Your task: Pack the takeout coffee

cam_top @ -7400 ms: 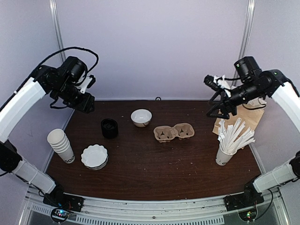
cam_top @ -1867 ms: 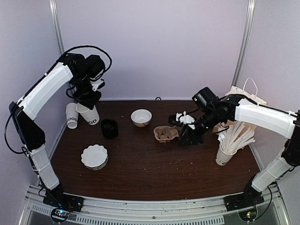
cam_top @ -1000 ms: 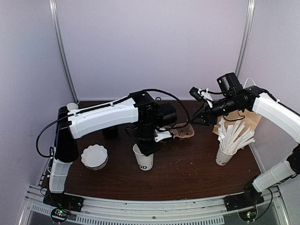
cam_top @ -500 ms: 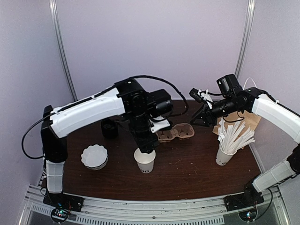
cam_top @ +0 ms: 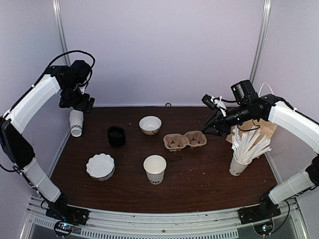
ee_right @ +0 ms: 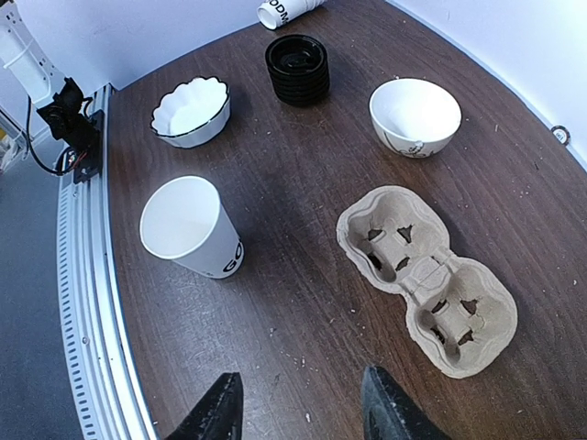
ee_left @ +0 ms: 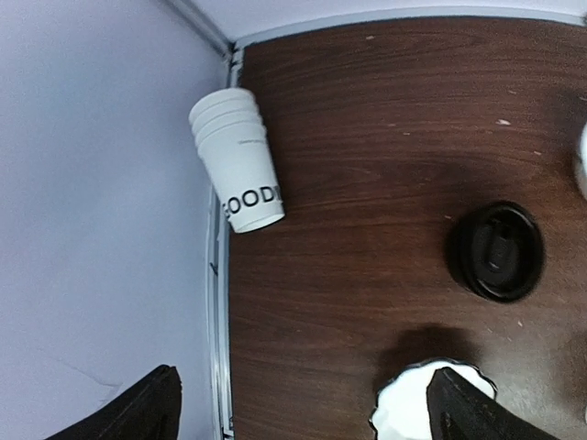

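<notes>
- The takeout coffee (cam_top: 155, 168) stands upright near the front middle of the dark wooden table (cam_top: 209, 184). Half a second ago the left arm was bent right over it; now the cup stands alone, untouched.
- It is a white tapered paper cup with an open round mouth and dark lettering near its base (from the right wrist view only "GO" can be read).
- Just to its left, but apart from it, sits a scalloped white dish (cam_top: 100, 166). Well off to the right is a white cup of paper-wrapped sticks (cam_top: 246, 149).
- Behind the coffee lies a two-well cardboard carrier (cam_top: 185, 140); the cup is in front of it, not in a well.
- Further back are a stack of black lids (cam_top: 116, 136) on the left and a plain white bowl (cam_top: 150, 124) in the middle.
- The right gripper (cam_top: 210, 128) hovers just off the carrier's right end, where it was half a second ago, fingers apart with nothing between them.
- At the far left corner, the left gripper (cam_top: 80, 103) has swung back above a nested stack of cups (cam_top: 76, 123), its fingers spread wide and gripping nothing.
</notes>
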Motion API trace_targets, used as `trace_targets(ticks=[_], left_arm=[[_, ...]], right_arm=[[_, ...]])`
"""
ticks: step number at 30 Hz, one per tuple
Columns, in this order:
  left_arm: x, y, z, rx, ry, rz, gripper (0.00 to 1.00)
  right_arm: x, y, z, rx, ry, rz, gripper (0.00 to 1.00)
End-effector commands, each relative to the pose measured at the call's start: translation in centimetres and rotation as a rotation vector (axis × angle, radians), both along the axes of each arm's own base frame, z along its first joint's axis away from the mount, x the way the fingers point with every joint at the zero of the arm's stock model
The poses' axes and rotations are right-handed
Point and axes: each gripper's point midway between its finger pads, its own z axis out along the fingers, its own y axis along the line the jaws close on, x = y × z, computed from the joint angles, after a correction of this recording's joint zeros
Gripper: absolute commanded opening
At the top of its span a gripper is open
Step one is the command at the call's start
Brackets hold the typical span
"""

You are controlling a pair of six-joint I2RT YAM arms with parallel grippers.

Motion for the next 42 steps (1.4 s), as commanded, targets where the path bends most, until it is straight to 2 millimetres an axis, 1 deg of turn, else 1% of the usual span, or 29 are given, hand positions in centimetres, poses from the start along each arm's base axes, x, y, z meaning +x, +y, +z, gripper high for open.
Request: trace_targets(ticks=[1, 4, 6, 8, 11, 14, 17, 20, 23, 26, 28, 32, 38, 42], left_arm=[[4.6, 5.6, -3.4, -0.046, -0.001, 0.2, 0.98], [6.3, 8.5, -6.6, -0.059, 0.075, 0.273, 0.98], [7.2, 9.8, -8.3, -0.077, 0.095, 0.305, 0.97], [8.5, 10.8, -9.8, -0.131, 0.083, 0.318, 0.98], [10.3, 12.0, -12.6, -0.241, 0.11, 0.343, 0.98], [11.9, 13.0, -15.8, -0.278, 0.146, 0.354, 0.98], [13.1, 14.3, -17.8, -0.299, 0.154, 0.384, 0.98], [14.7, 14.7, -18.4, -0.329, 0.128, 0.377, 0.97], [15.8, 15.3, -19.1, -0.317, 0.132, 0.388, 0.97], [16.3, 16.0, -20.0, -0.292, 0.16, 0.423, 0.97], [16.6, 16.1, -20.3, -0.294, 0.167, 0.431, 0.97], [16.4, 16.1, -21.3, -0.301, 0.184, 0.456, 0.94], [16.0, 16.1, -22.8, -0.299, 0.222, 0.473, 0.95], [16.0, 16.0, -23.5, -0.298, 0.231, 0.468, 0.93]], right_arm=[[-0.5, -0.1, 1.0, 0.04, -0.012, -0.002, 0.49], [-0.8, -0.1, 1.0, 0.044, -0.006, 0.002, 0.5], [-0.8, -0.1, 0.9, 0.044, -0.006, 0.003, 0.51], [-1.0, -0.2, 0.9, 0.043, -0.008, 0.005, 0.52], [-1.1, -0.3, 0.7, 0.037, -0.012, 0.004, 0.54], [-1.2, -0.5, 0.6, 0.031, -0.014, 0.003, 0.56], [-1.4, -0.6, 0.4, 0.027, -0.013, 0.002, 0.57], [-1.5, -0.7, 0.4, 0.024, -0.014, 0.003, 0.58], [-1.6, -0.7, 0.1, 0.018, -0.011, 0.006, 0.58], [-1.6, -0.8, -0.1, 0.013, -0.012, 0.005, 0.58], [-1.6, -0.8, -0.3, 0.009, -0.011, 0.005, 0.58], [-1.5, -0.9, -0.3, 0.002, -0.015, 0.002, 0.58], [-1.5, -0.9, -0.3, -0.002, -0.011, 0.003, 0.58], [-1.4, -0.9, -0.6, -0.005, -0.004, 0.003, 0.58]])
